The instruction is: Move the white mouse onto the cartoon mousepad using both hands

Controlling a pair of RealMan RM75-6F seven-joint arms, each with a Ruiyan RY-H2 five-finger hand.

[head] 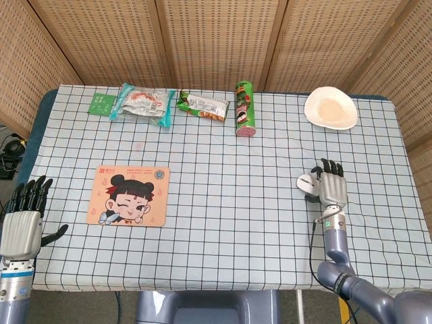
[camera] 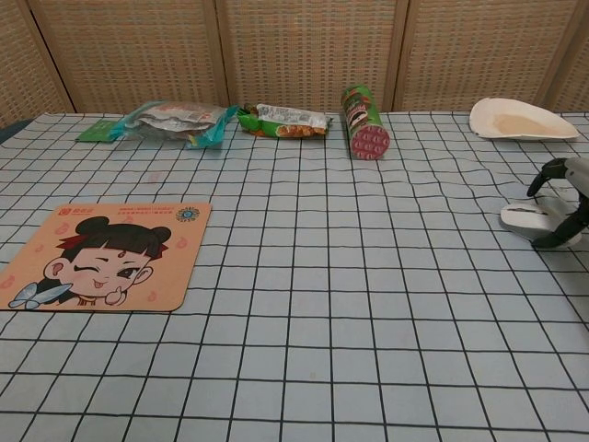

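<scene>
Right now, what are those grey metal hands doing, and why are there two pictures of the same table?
Those are a robot's two hands, steered by a person. One picture comes from a camera on its head, looking down; the other from its chest, looking across the table.

The right hand is wrapped around the white mouse; whether it has lifted it, I cannot tell. The left hand waits open at the table's edge, holding nothing. The mouse is meant to go onto the cartoon mousepad, the orange mat with a winking face.

At the back lie a green packet, two snack bags, a green can on its side and a white plate.
</scene>
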